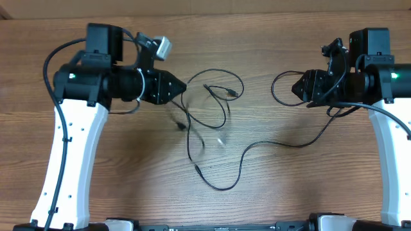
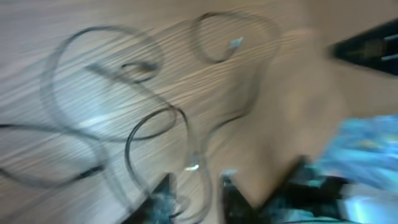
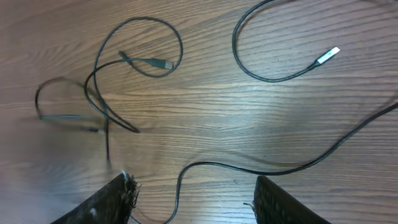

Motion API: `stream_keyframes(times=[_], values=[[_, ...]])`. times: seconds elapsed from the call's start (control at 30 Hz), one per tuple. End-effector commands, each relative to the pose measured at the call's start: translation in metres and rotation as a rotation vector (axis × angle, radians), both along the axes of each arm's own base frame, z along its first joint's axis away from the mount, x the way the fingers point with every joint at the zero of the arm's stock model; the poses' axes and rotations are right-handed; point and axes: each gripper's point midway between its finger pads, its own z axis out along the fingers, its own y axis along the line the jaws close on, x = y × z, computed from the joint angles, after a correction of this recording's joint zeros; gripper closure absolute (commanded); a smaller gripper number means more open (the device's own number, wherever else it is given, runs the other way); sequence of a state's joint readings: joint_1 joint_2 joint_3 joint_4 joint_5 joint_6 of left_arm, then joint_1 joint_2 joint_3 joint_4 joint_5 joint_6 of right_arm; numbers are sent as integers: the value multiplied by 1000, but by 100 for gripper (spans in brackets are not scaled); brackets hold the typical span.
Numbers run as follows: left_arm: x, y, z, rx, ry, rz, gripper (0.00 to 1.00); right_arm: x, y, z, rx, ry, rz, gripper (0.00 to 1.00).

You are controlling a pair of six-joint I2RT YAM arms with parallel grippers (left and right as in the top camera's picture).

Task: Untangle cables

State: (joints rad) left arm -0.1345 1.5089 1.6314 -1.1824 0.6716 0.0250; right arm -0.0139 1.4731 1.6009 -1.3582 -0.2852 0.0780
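Thin black cables lie on the wooden table (image 1: 128,167). A tangle of loops (image 1: 225,102) sits at the centre, and a long cable (image 1: 257,144) runs from it toward the right. My left gripper (image 1: 183,88) is at the tangle's left edge. In the blurred left wrist view its fingers (image 2: 198,190) stand slightly apart, with a cable strand and a silver plug (image 2: 193,165) between and just ahead of them. My right gripper (image 1: 297,88) is open and empty above the table. In the right wrist view its fingers (image 3: 193,193) straddle the long cable (image 3: 217,165), apart from it. A silver-tipped plug (image 3: 326,56) lies ahead.
A small cable loop (image 1: 279,96) lies just left of my right gripper. Both white arm bases stand at the table's left and right sides. Thicker arm cables (image 1: 51,64) hang by the left arm. Bare wood stretches along the front edge.
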Motion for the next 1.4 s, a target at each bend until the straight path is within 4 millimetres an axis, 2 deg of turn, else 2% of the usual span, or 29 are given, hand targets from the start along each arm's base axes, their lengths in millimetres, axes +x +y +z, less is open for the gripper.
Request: stream_keyframes(times=[0.0, 0.03, 0.17, 0.33, 0.43, 0.63, 0.7, 0.73, 0.8, 0.87, 0.93, 1.07, 1.2, 1.37], values=[[10, 29, -23, 256, -31, 99, 52, 3, -4, 5, -23, -19, -9, 39], [11, 30, -26, 278, -27, 103, 49, 3, -4, 5, -23, -17, -9, 39], [14, 36, -40, 322, 9, 129, 50, 1, -4, 4, -23, -10, -9, 39], [17, 48, -68, 377, 116, 222, 48, 0, -7, 3, -38, 0, -15, 38], [17, 45, -85, 369, 191, 239, 49, -2, -9, 2, -50, 6, -20, 38], [13, 27, -119, 310, 350, 177, 49, -2, -9, 2, -50, 6, -20, 38], [10, 27, -130, 324, 399, 171, 50, -2, -9, 2, -50, 7, -20, 38], [4, 29, -147, 348, 477, 161, 50, -2, -9, 2, -50, 5, -20, 38], [0, 31, -159, 371, 533, 157, 52, -2, -9, 2, -50, 6, -20, 38], [-4, 36, -172, 410, 591, 177, 54, -2, -9, 2, -50, 7, -20, 38], [-9, 53, -186, 505, 663, 265, 55, -2, -9, 1, -53, 10, -21, 38], [-11, 84, -192, 644, 696, 408, 48, -4, -12, 0, -64, 18, -25, 38], [-7, 102, -193, 636, 718, 498, 40, -4, -11, 0, -64, 17, -25, 37], [4, 121, -196, 586, 732, 621, 41, -4, -11, 0, -64, 17, -25, 37]])
